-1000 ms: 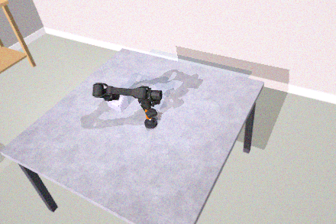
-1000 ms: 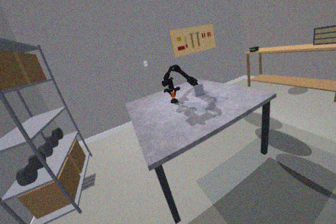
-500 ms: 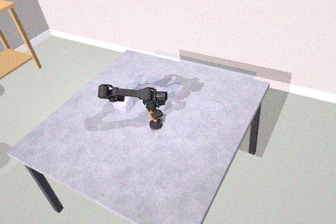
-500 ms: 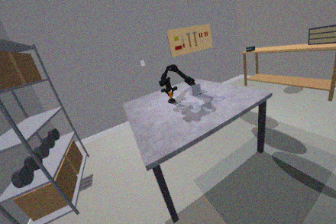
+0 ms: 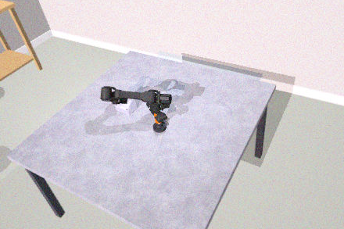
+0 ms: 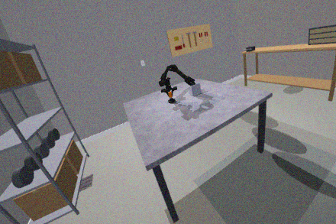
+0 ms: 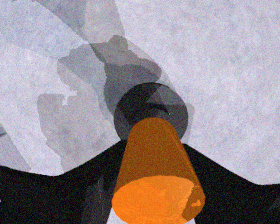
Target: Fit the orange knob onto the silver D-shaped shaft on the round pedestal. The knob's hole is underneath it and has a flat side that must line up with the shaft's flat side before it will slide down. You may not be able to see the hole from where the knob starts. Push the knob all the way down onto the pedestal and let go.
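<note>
My gripper (image 5: 157, 117) (image 6: 169, 92) (image 7: 153, 147) is shut on the orange knob (image 5: 156, 117) (image 6: 169, 95) (image 7: 156, 172), a tapered orange cylinder held upright between the black fingers. The round dark pedestal (image 5: 159, 127) (image 6: 172, 100) (image 7: 139, 105) sits on the grey table directly below the knob. In the wrist view the knob's far end overlaps the pedestal's middle, so the silver shaft is hidden. I cannot tell whether the knob touches the shaft or the pedestal.
The arm's white base block (image 5: 126, 106) (image 6: 196, 89) stands on the grey table (image 5: 117, 173) (image 6: 172, 134) beside the arm. A metal shelf rack (image 6: 34, 138) and wooden benches (image 5: 12, 55) (image 6: 290, 66) stand off the table.
</note>
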Tool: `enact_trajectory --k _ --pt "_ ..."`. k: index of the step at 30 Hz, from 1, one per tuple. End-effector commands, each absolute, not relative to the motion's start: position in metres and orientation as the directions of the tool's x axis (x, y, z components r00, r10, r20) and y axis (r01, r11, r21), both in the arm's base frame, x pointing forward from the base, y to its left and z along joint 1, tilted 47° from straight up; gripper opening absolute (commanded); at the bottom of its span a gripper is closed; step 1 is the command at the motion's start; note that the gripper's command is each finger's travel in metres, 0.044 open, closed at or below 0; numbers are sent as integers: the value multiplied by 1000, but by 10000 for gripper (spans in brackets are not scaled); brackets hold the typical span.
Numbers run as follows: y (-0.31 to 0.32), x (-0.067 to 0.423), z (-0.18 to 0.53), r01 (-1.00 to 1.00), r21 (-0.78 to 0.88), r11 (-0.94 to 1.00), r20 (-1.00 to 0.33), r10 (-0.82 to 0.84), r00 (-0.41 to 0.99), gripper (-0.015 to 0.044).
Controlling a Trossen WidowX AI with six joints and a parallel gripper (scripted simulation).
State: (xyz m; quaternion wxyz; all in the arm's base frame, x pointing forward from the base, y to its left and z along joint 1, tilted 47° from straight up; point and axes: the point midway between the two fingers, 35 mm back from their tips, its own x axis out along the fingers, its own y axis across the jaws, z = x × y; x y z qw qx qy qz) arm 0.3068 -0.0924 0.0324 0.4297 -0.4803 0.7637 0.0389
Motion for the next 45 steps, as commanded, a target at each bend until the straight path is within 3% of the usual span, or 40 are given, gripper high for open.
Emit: enact_trajectory --k 1,24,31,45 --pt "-92 306 32 -770 -352 533 -693 -701 -168 0" --pt "-88 304 35 -770 -352 533 -693 -701 -168 0" --pt "-89 306 35 -876 -220 428 -693 -701 -168 0" --pt "-93 310 32 -881 -214 422 -693 -701 -168 0"
